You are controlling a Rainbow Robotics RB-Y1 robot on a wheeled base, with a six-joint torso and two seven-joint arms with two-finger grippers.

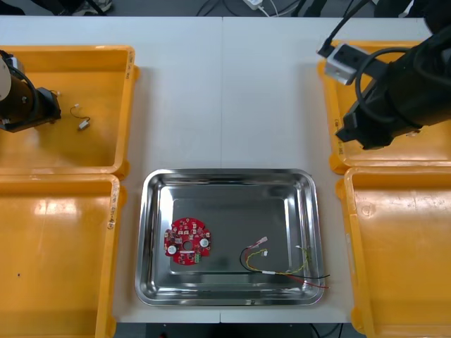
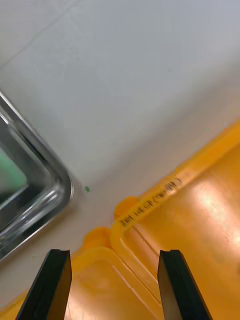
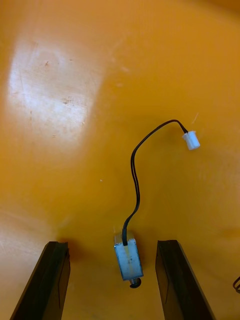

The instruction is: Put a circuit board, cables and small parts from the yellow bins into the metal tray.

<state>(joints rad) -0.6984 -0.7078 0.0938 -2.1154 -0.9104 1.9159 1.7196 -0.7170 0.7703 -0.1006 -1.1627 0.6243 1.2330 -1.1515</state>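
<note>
The fingers [image 3: 49, 280] of your left gripper [image 3: 112, 245] stand wide apart and hold nothing. They straddle a small metal part [image 3: 129, 260] on the floor of the yellow bin [image 1: 106, 70] that sits off the far left corner of the metal tray [image 1: 148, 282]. The part lies between the fingertips rather than deep between the fingers, and a shade nearer one finger than the other. If you close from here, you could catch it around its body, but it may twist or squirt out. I can't tell whether the tips are touching the bin floor. The part's black cable [image 3: 134, 175] trails away from the gripper to a white connector [image 3: 190, 140]. That tail could drag or snag on the bin wall when you carry it toward the tray. A red circuit board [image 1: 187, 241] and some cables [image 1: 282, 267] already lie in the tray. Your right gripper [image 2: 114, 255] hangs off the tray's far right corner, over the bins there, fingers spread and nothing between them.
</note>
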